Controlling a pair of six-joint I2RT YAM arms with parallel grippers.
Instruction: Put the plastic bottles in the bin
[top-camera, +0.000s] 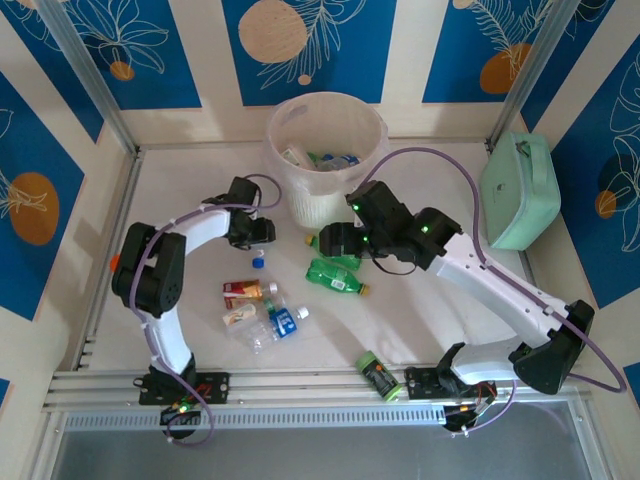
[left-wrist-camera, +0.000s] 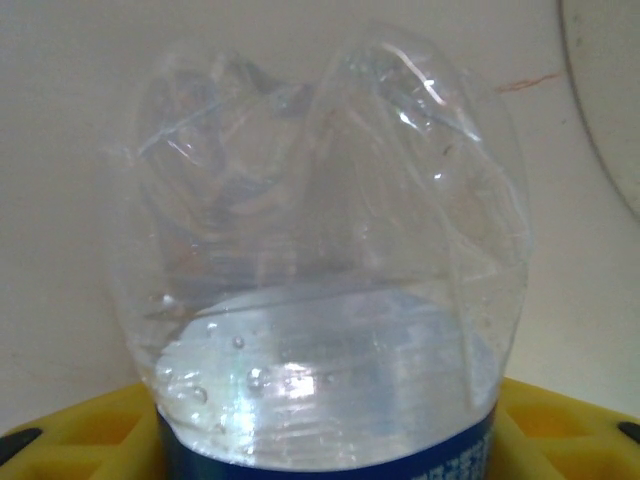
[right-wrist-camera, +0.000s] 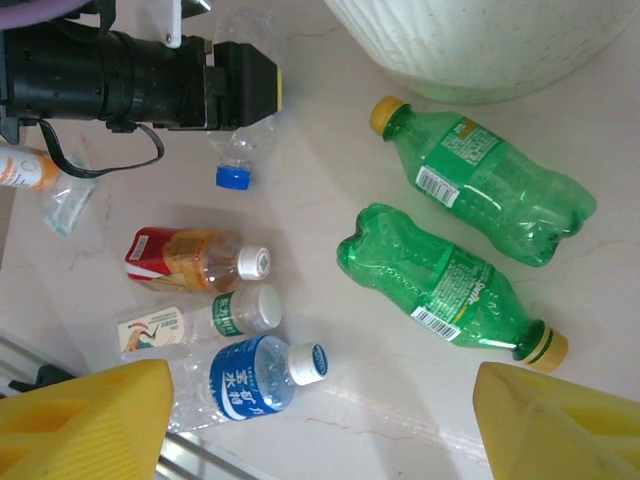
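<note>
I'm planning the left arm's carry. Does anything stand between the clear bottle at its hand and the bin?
Nothing visible does. Bare table separates the clear bottle, in the left hand, from the bin. The right hand hovers over green bottles off to the side.

Left arm bent inward, left pincer seemingly clamped on clear bottle, right pincer mostly open
</note>
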